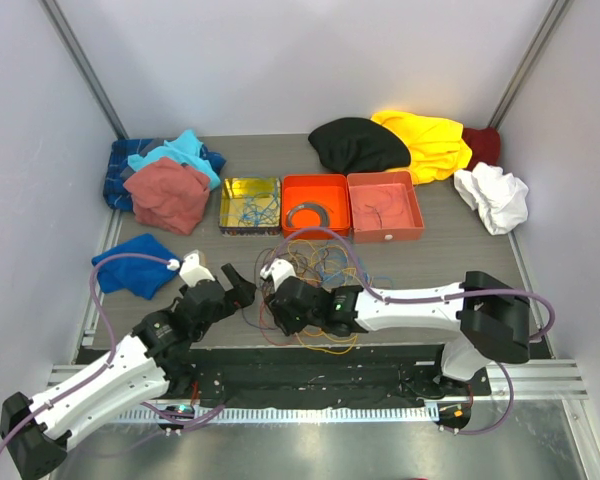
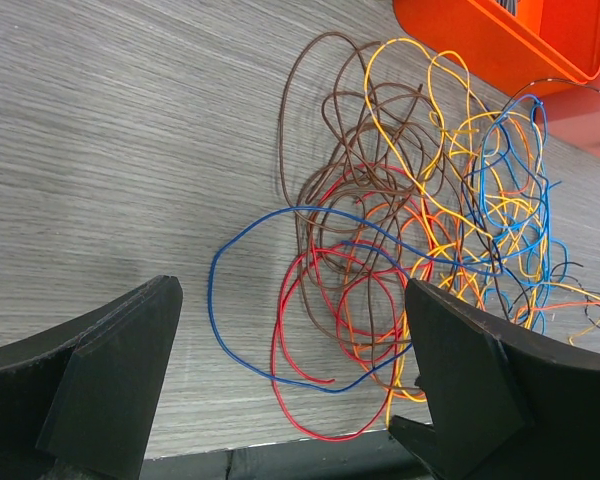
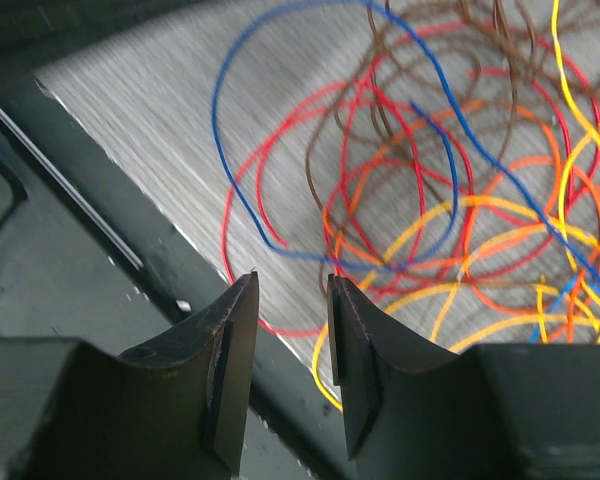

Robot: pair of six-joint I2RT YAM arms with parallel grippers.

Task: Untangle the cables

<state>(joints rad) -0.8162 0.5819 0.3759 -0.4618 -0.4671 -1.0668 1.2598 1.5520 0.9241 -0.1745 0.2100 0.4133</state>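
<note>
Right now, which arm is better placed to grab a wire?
Probably right: the right pincer hangs over the cables, jaws narrowly apart; the left pincer stands wide open beside them.

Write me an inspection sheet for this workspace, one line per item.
Surface: grey wood-grain table, no spills seen.
Job's things: cables in yellow, orange, blue, red and brown, one loose tangle in front of the trays, partly under the right arm.
Clutter: yellow tin, orange tray and salmon tray in a row at the back; crumpled cloths on both sides.
Pincers: left pincer wide open, empty, beside the tangle; right pincer at the tangle's edge, narrow gap, no wire seen gripped.
Cables: lilac hoses along both arms, one arcing over the tangle.
Surroundings: white walls.
</note>
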